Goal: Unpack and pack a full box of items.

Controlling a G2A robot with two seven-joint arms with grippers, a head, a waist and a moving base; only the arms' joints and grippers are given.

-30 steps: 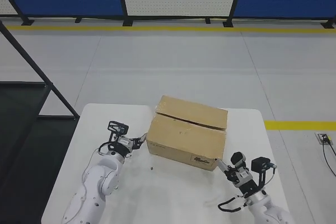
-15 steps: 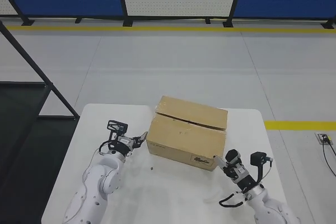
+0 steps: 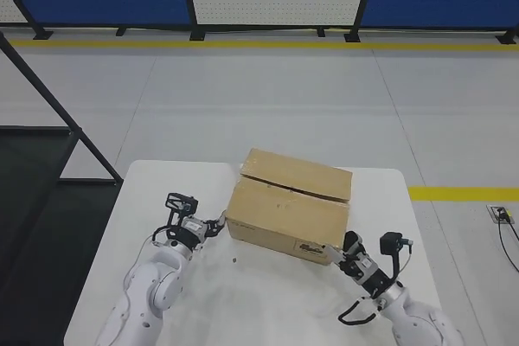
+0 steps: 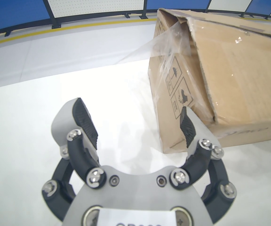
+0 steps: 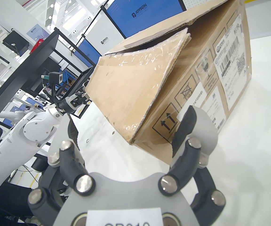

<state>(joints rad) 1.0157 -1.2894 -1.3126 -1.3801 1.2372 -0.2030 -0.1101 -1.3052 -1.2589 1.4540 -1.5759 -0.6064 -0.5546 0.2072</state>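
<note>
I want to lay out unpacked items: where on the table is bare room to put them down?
The table is bare on the robot's side of the box, between the left claw and the right claw, save one dark speck, and left of the box toward the far corner. Crowded: the box's near corners, where both open claws sit.

Box (image 3: 287, 210) contents out of sight
</note>
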